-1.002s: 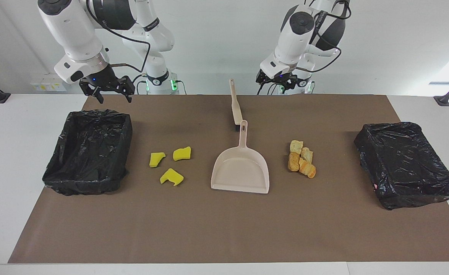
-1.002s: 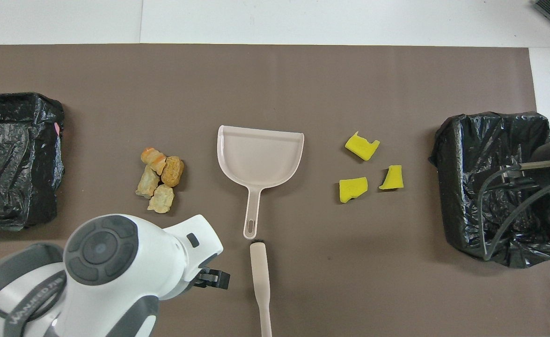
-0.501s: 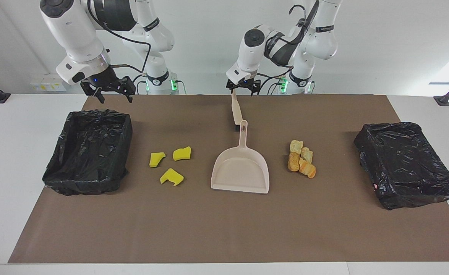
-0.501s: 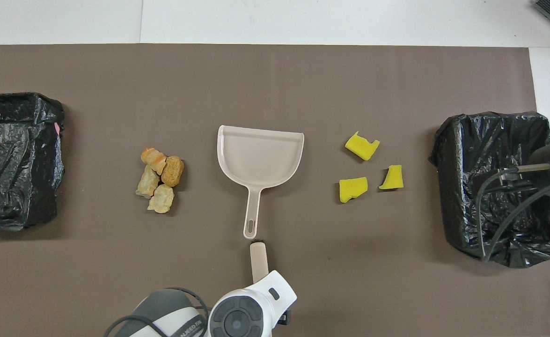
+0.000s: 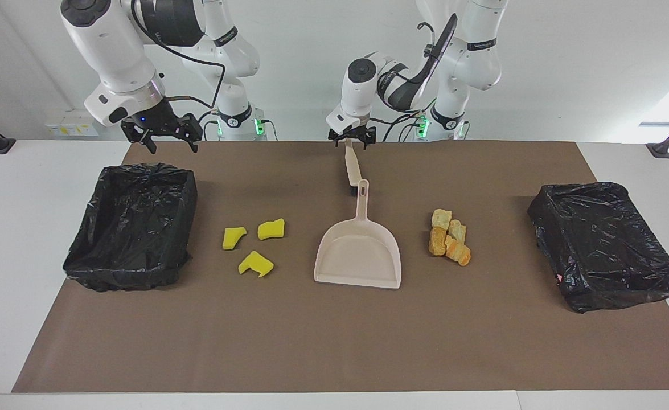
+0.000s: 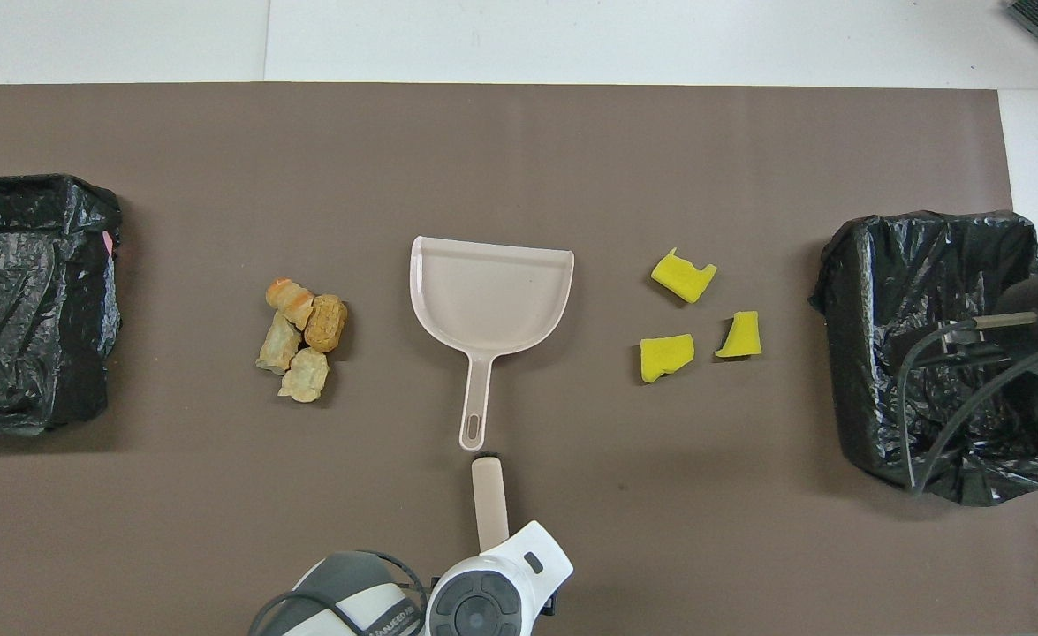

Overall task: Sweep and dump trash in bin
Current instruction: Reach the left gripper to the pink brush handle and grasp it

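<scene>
Three yellow sponge pieces of trash lie between the beige dustpan and the black-lined bin at the right arm's end. Several tan bread-like chunks sit in a clump beside the dustpan, toward the left arm's end. A beige brush lies nearer to the robots than the dustpan, in line with its handle. My left gripper is open, low over the end of the brush handle. My right gripper hangs open above that bin.
A second black-lined bin stands at the left arm's end of the brown mat. In the overhead view the left arm's wrist covers the brush handle's end, and the right arm's cables hang over its bin.
My left arm has swung from its own end of the table to the middle, bringing its gripper down over the brush handle's end. The right gripper has barely moved. Nothing on the mat has shifted.
</scene>
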